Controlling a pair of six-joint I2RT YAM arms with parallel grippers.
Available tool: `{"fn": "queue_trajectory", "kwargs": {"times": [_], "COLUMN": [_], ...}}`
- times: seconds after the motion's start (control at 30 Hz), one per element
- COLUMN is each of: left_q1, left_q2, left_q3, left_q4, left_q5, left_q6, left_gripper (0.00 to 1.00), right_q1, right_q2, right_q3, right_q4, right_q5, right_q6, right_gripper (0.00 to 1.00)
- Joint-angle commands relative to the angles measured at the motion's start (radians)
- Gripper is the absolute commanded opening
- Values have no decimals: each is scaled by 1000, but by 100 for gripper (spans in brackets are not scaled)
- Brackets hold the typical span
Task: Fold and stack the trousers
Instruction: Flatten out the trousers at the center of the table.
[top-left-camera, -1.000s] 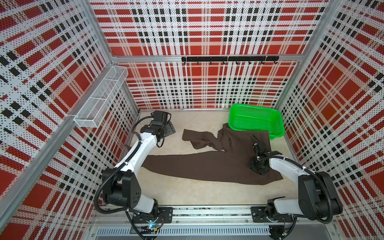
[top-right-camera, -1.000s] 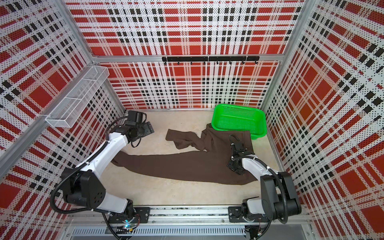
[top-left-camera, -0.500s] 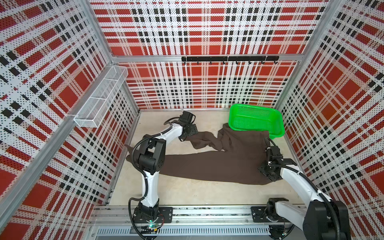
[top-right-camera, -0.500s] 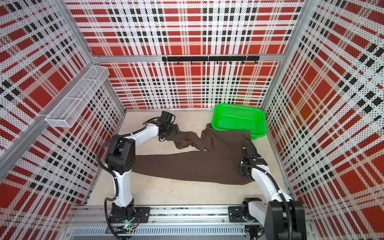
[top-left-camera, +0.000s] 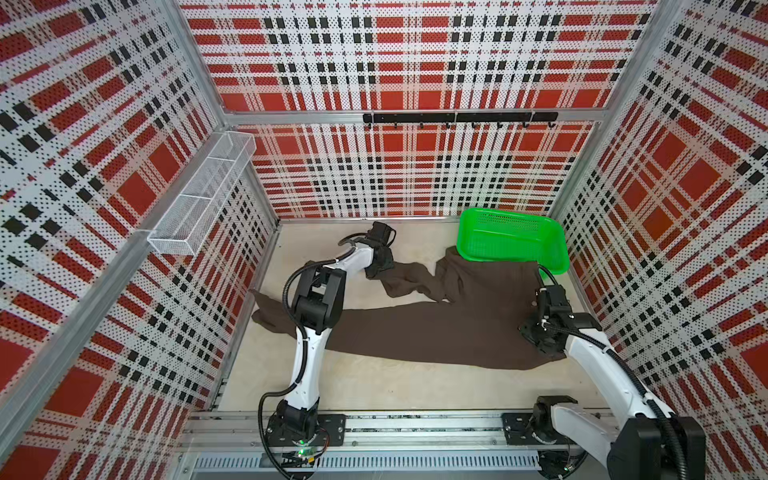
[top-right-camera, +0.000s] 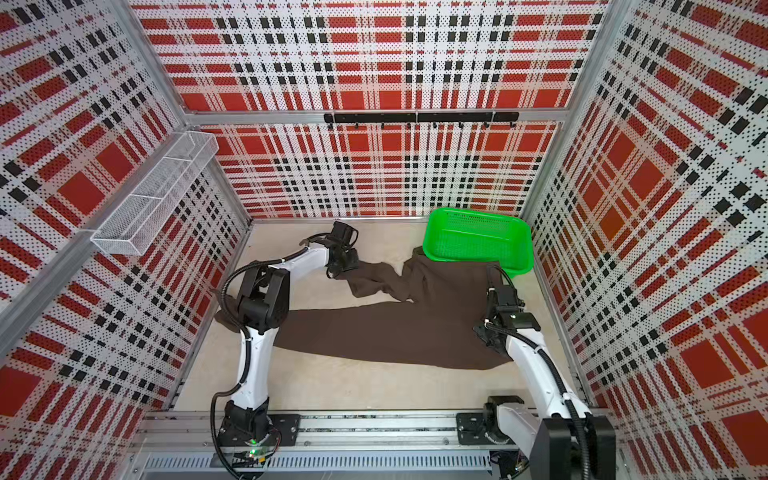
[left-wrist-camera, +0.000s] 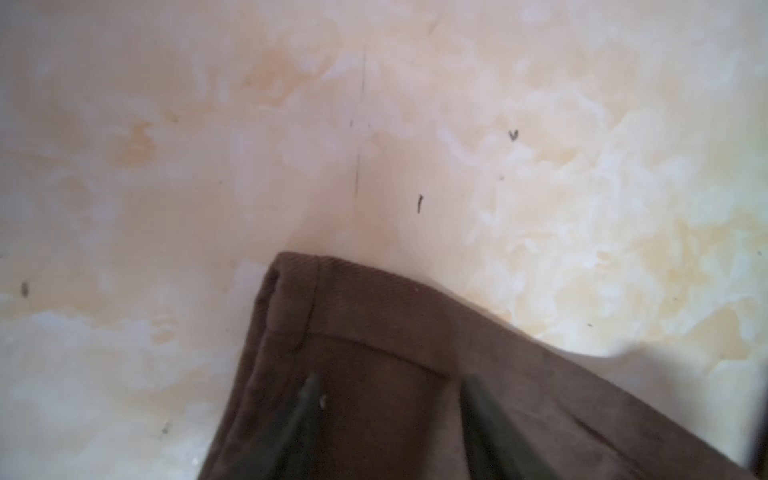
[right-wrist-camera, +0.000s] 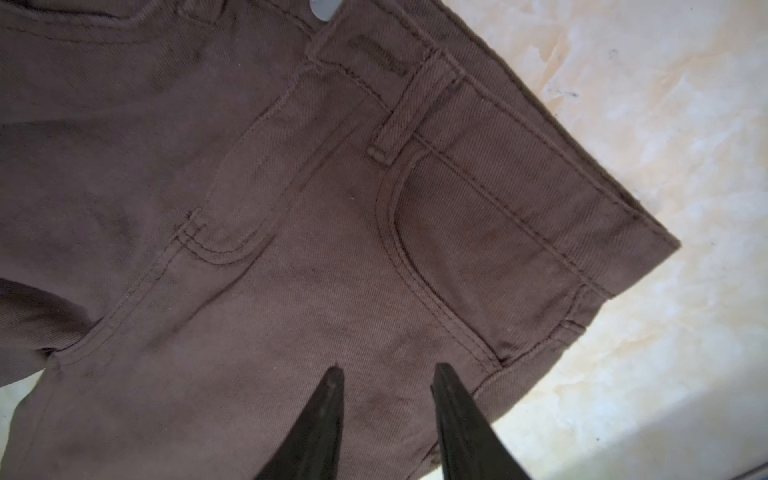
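Beige tabletop (top-left-camera: 374, 386), trousers (top-left-camera: 436, 328) spread, left claw (left-wrist-camera: 389, 380) at hem, grip unclear, right claw (right-wrist-camera: 388, 369) apart over waistband.

Left claw (left-wrist-camera: 390, 384) swung from rear corner onto trousers (top-left-camera: 415, 328) cuff.

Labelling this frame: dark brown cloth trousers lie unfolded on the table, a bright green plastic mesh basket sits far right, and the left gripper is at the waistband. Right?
No: the left gripper is at a leg hem, not the waistband, as the left wrist view shows. The dark brown cloth trousers do lie unfolded, the bright green plastic mesh basket far right.
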Motion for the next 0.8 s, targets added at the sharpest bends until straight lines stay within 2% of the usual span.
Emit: {"fn": "queue_trajectory", "kwargs": {"times": [0.0, 0.07, 0.1, 0.27, 0.57, 0.77], "left_q1": [28, 41, 47, 95, 262, 422], "left_q2": [-21, -74, -107, -317, -751, -844], "left_q3": [-58, -76, -87, -185, -570, -720], "left_q4": [-60, -55, -53, -33, 58, 98], "left_q5": [-20, -46, -61, -132, -208, -158], "left_q6": [-3, 1, 1, -11, -81, -103], "left_gripper": [19, 4, 0, 0, 0, 0], "right_q1": [-2, -2, -3, -2, -2, -2], "right_q2": [-17, -6, 2, 43, 106, 204], "right_q3": [24, 32, 37, 63, 193, 316], "right_q4": [-18, -10, -5, 33, 125, 160], "right_q5": [6, 9, 13, 8, 5, 14], "right_q6": [11, 10, 8, 10, -43, -72], "right_gripper": [40, 40, 40, 40, 48, 52]}}
